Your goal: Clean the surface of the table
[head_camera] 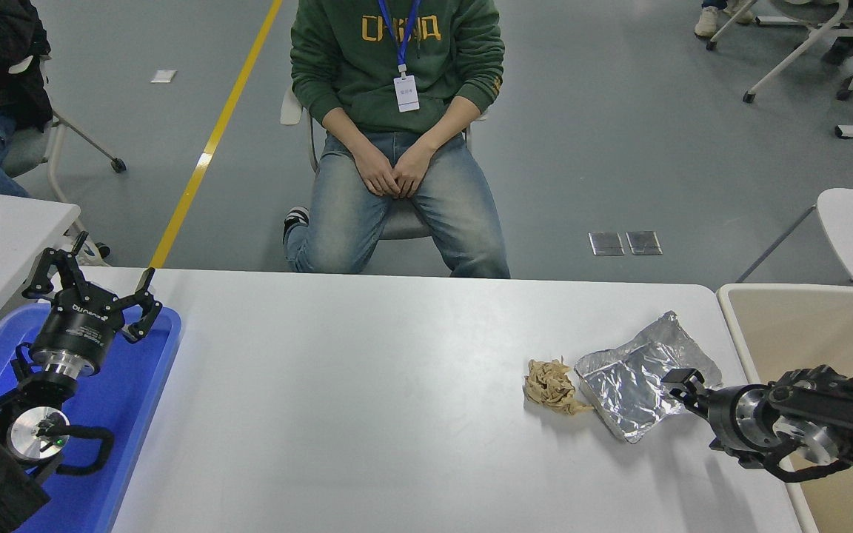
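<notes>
One high head view, looking forward and down

The camera sits above the robot's side of the white tabletop [397, 414], taking in its width, both arms entering at the lower corners, and a seated person [397, 141] on the grey floor [619, 148] beyond.

My right end effector [682, 385] reaches in low from the right edge, its tip at the near right edge of a crumpled foil sheet [637, 374] on the white desk [367, 414]. A brown paper wad [551, 386] touches the foil's left side. My left end effector [93, 296] hangs spread wide over the blue tray [149, 370]. A person in a green hoodie [397, 59] sits beyond
</notes>
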